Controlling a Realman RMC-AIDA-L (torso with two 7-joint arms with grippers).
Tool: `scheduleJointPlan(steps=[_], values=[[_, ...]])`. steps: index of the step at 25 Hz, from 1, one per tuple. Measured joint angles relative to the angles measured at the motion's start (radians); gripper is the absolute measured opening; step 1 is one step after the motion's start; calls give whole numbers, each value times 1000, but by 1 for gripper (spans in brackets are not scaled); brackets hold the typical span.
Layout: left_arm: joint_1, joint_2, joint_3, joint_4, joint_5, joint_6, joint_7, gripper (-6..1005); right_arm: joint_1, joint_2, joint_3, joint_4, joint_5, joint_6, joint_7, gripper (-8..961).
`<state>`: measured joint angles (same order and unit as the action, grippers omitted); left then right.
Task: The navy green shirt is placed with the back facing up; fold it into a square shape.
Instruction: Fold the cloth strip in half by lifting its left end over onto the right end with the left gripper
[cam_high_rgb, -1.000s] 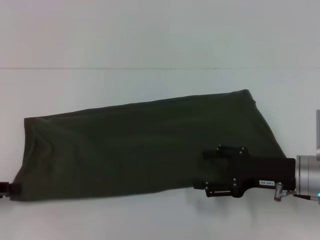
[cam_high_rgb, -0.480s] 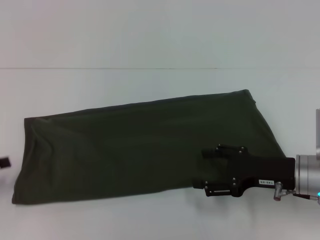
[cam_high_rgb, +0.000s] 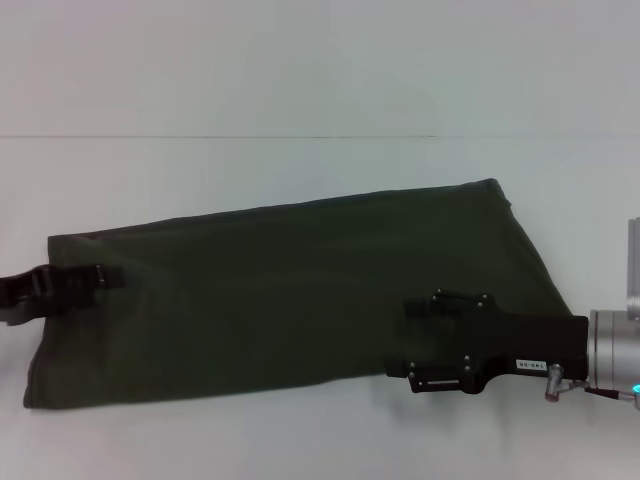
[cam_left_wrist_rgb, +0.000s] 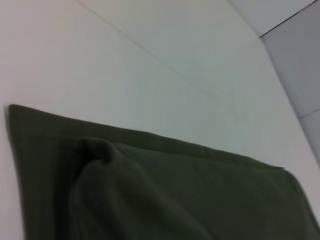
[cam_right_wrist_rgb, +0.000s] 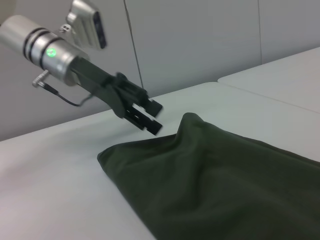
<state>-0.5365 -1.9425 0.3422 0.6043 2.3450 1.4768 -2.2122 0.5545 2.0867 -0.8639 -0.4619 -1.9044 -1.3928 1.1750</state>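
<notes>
The navy green shirt (cam_high_rgb: 290, 290) lies on the white table as a long folded band, running from low on the left to higher on the right. My left gripper (cam_high_rgb: 112, 277) reaches in from the left edge over the shirt's left end. The right wrist view shows the left gripper (cam_right_wrist_rgb: 154, 116) open and empty, just beside a raised hump in the shirt (cam_right_wrist_rgb: 225, 175). My right gripper (cam_high_rgb: 398, 340) sits over the shirt's lower right part, near its front edge. Its fingers blend into the dark cloth. The left wrist view shows the shirt (cam_left_wrist_rgb: 165, 200) with a rumpled fold.
The white table (cam_high_rgb: 300, 80) stretches well behind the shirt, with a seam line (cam_high_rgb: 220, 137) across it. A narrow strip of bare table (cam_high_rgb: 250, 440) runs in front of the shirt. Grey wall panels (cam_right_wrist_rgb: 200, 40) stand beyond the table.
My left gripper has come up from the lower left corner and moved right, onto the shirt's left end. The right arm and the shirt have stayed put.
</notes>
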Motion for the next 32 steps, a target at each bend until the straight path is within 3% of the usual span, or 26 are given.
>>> scheduleJointPlan(steps=[6,17,26,32], values=[[-8,-20,99,-16,2,-149,-13,724,1,3,0,1,1,3,0,916],[25,-20,104,-15,9,-227,-34,724,10,5,0,2,2,15,0,916],[31,-13,92,-4,7,-217,-39,725,12,6,0,2,2,22,0,915],[35,8,81,30,3,-181,-71,730,12,6,-1,2,-1,18,-8,915]])
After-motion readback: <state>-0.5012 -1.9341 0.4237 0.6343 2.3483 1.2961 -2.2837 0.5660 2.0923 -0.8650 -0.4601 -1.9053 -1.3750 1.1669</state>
